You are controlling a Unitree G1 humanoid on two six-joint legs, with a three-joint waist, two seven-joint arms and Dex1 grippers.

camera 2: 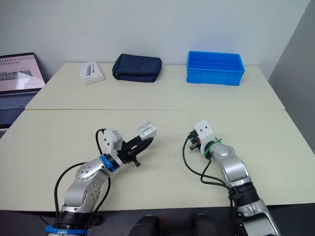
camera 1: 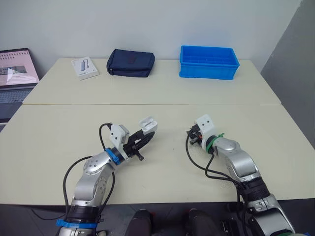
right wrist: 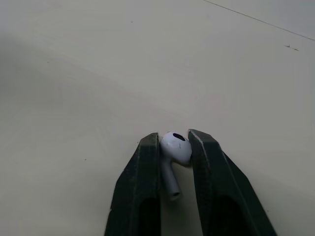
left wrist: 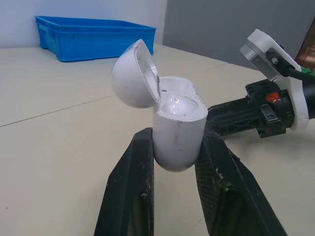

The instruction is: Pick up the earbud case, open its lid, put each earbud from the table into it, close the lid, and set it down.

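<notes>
Two grippers, both loaded. Left gripper [left wrist: 178, 140] is clamped on the lower body of the earbud case [left wrist: 179, 123], fingers close together against its two sides. The case is upright, held well above the table [camera 1: 59, 142] on the robot's left of centre, with the lid [left wrist: 132, 73] swung back open on its hinge. Right gripper [right wrist: 173, 140] is nearly closed, pinching one earbud [right wrist: 177, 146] by its rounded head, stem trailing back between the fingers. It sits low over the table, apart from the case; cannot tell if the earbud is lifted clear. Cannot tell whether a well in the case is already filled. Likely step: carry this earbud over and seat it. Risks: the grip is on a smooth round head, so the bud may twist or squirt out in transit. The stem isn't aimed away from the fingers, so it could enter the well at a bad angle and jam. The fingers look wide beside the opening, so they may knock the lid shut or tip the case in its low, slick-sided grip.
</notes>
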